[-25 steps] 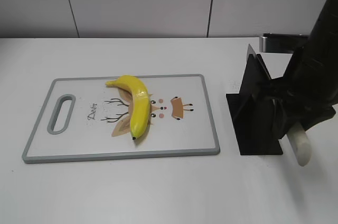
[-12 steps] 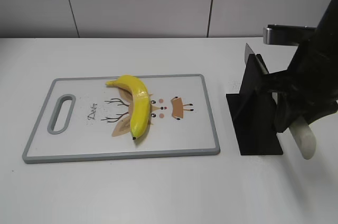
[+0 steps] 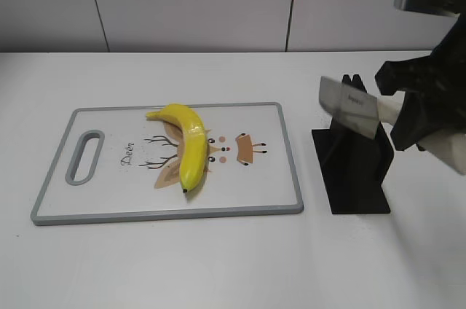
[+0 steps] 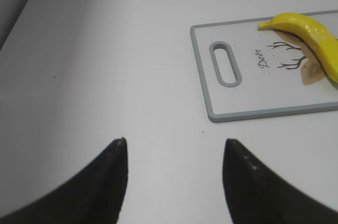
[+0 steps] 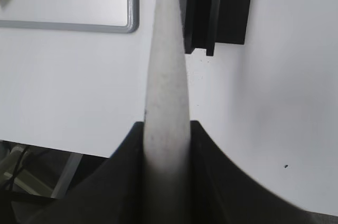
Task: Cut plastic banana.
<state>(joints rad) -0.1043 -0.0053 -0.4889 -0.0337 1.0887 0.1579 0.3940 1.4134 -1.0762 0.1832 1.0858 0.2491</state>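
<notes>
The plastic banana (image 3: pixel 188 145) is glossy yellow and lies on the grey-rimmed cutting board (image 3: pixel 280 170); it also shows at the right edge of the left wrist view (image 4: pixel 311 34). My right gripper (image 3: pixel 410 121) is shut on a knife's white handle (image 5: pixel 166 71). The knife blade (image 3: pixel 349 106) is out of the black knife stand (image 3: pixel 353 170) and hangs above it, pointing left. My left gripper (image 4: pixel 174 145) is open and empty over bare table, left of the board (image 4: pixel 211 108). It is out of the exterior view.
The white table runs to a grey wall at the back. The knife stand sits right of the board. In the right wrist view the table's near edge (image 5: pixel 53 150) shows at the lower left.
My right gripper has risen and drawn the knife up out of the stand; the blade now shows above it. The banana and board have not moved.
</notes>
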